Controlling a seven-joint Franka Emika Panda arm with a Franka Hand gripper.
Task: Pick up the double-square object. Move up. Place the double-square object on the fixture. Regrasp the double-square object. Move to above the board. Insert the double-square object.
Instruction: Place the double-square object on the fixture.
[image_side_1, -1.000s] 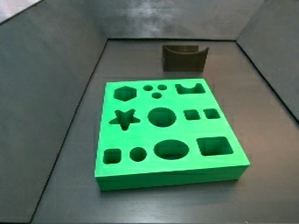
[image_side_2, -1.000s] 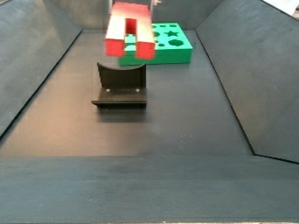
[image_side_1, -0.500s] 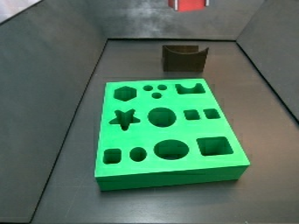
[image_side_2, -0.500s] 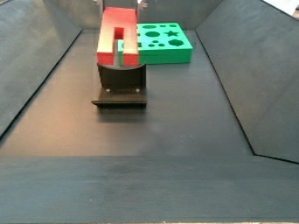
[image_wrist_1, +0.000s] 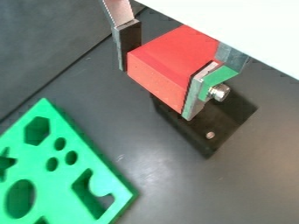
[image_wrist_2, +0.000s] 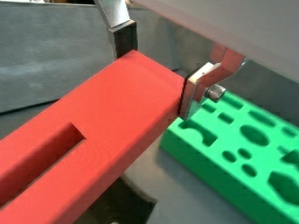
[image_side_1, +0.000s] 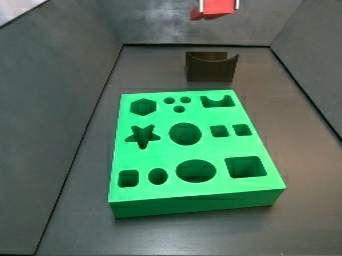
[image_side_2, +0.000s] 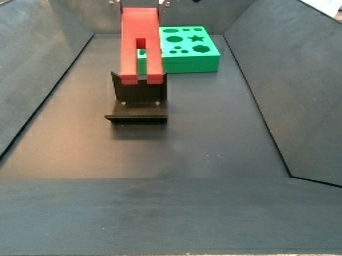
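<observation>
The tool (image_wrist_1: 166, 72) is clamped on the red block (image_wrist_1: 172, 63), one silver finger (image_wrist_1: 121, 22) on each side of it, both pressed flat against its faces in both wrist views. No gap shows between pads and block, so I judge the grip firm.

Landmark: the fixture (image_side_2: 136, 98). In a side view the red block (image_side_2: 139, 45) hangs right above the fixture, its lower end well above the fixture's notch; it does not touch the notch. The block's long axis runs up and away from the fixture toward the tool, gently tilted, nearer level than upright. The slot between the two prongs (image_wrist_2: 70, 149) shows in a wrist view, at the end away from the fingers, so the split end points toward the fixture.

The green board (image_side_2: 190, 47) lies beyond the fixture in that side view, apart from it, holes facing up and all unfilled. In a side view from the board's end (image_side_1: 193, 147), the fixture (image_side_1: 210, 65) stands behind the board and only a bit of the red block (image_side_1: 217, 8) shows at the frame's top edge above it.

Step in hand, as I judge: placing the block on the fixture. The coming move turns on the block's lower end lining up with the notch directly under it; the tool grips the upper end, so the way down is across the block's own long axis. Regrasp and insertion not yet done.
</observation>
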